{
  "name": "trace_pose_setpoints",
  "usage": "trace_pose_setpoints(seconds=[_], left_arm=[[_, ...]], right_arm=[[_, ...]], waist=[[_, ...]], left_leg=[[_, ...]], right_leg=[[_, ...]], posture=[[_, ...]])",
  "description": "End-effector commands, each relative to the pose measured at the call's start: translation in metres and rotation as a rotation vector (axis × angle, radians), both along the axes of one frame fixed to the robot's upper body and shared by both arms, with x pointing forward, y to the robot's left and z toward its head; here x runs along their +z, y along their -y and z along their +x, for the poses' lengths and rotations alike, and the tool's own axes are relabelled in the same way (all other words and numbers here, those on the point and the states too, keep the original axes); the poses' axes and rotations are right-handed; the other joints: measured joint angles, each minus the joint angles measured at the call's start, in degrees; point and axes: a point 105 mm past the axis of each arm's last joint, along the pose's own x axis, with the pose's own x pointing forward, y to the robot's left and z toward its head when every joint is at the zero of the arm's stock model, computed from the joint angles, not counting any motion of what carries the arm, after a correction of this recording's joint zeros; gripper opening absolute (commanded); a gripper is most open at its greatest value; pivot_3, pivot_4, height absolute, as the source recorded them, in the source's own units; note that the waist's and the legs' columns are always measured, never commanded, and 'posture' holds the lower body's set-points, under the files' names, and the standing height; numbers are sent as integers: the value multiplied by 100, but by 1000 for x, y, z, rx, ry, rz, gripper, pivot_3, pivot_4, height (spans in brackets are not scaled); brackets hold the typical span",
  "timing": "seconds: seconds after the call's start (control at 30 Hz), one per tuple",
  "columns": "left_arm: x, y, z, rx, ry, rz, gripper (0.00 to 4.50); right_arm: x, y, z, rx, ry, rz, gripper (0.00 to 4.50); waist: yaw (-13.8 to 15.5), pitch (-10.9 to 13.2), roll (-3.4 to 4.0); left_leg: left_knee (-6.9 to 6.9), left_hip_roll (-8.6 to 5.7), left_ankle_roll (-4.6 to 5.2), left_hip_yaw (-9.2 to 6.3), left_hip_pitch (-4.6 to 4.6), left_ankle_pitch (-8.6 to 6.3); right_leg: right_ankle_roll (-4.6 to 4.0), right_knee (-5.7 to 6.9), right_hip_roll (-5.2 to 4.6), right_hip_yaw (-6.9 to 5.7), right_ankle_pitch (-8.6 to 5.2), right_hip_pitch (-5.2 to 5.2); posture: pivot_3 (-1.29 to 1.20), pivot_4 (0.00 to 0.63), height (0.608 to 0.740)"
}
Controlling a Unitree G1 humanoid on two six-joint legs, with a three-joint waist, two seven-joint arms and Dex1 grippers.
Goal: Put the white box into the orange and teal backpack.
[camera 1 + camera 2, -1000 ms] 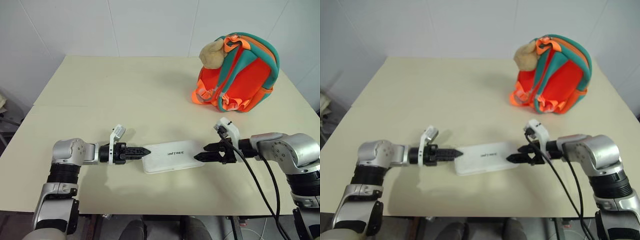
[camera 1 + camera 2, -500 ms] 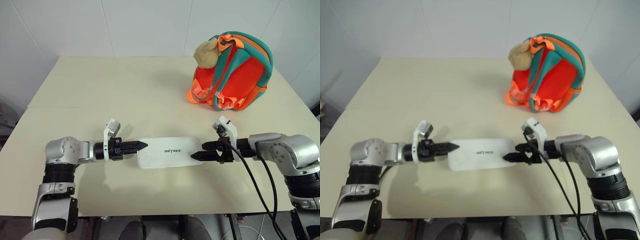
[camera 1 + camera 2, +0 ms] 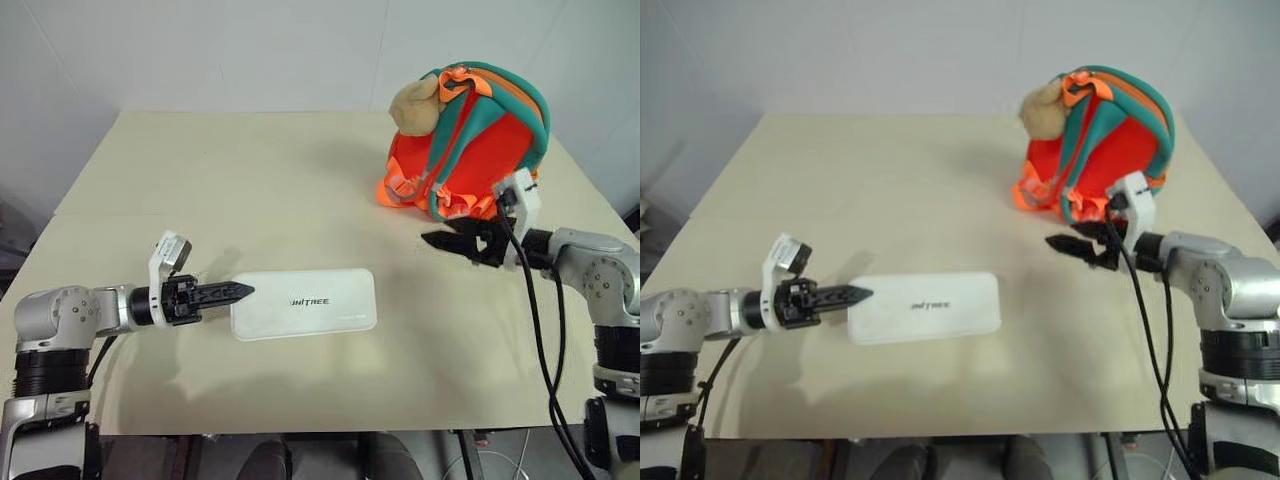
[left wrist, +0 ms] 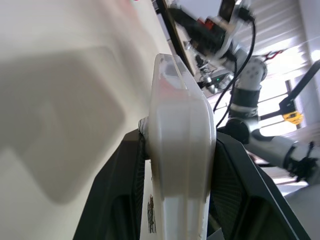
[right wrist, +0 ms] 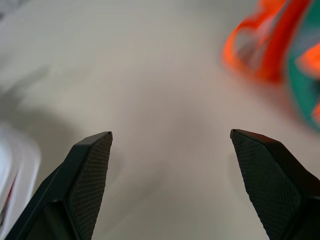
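The white box [image 3: 310, 300], flat with dark lettering on top, hangs a little above the table near its front edge and casts a shadow below. My left gripper [image 3: 240, 291] is shut on the box's left end. In the left wrist view the box's [image 4: 180, 125] edge is pinched between both black fingers [image 4: 120, 190]. The orange and teal backpack [image 3: 470, 140] stands upright at the back right, with a tan plush toy [image 3: 415, 105] on top. My right gripper [image 3: 432, 240] hovers open just in front of the backpack's base, holding nothing, and its fingertips [image 5: 95, 150] stand wide apart.
The beige table [image 3: 250, 180] stretches wide to the back left. A black cable [image 3: 535, 330] trails from my right wrist down past the table's front edge. White walls close the scene behind.
My right gripper let go of the box's right end and rose toward the backpack. My left gripper moved left and up, carrying the box alone.
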Motion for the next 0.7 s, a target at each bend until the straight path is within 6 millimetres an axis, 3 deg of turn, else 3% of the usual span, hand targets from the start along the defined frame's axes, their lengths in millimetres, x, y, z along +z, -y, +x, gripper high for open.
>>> trace_pose_setpoints(seconds=[0.03, 0.37, 0.7], left_arm=[[10, -12, 0, 48, 109, 9, 1586], [0, -24, -7, 125, 128, 37, 1586], [-2, -24, -10, 156, 133, 18, 1586]], right_arm=[[33, 9, 19, -139, 177, 64, 4500], [60, 16, 67, -330, 308, 78, 4500], [63, -17, 92, -258, 270, 167, 4500]], waist=[[-16, 0, 0], [-89, 1, 1], [-167, 1, 1]], left_leg=[[-2, 0, -1, 2, 0, 1], [-8, 1, -5, 16, -5, 2], [-8, 9, -7, 28, -1, 2]], right_leg=[[0, 2, 0, 1, 0, -2], [-1, 3, -2, 12, -1, -17], [-2, 13, 3, 17, -1, -21]], posture=[[0, 150, 740], [0, 150, 740], [0, 150, 740]])
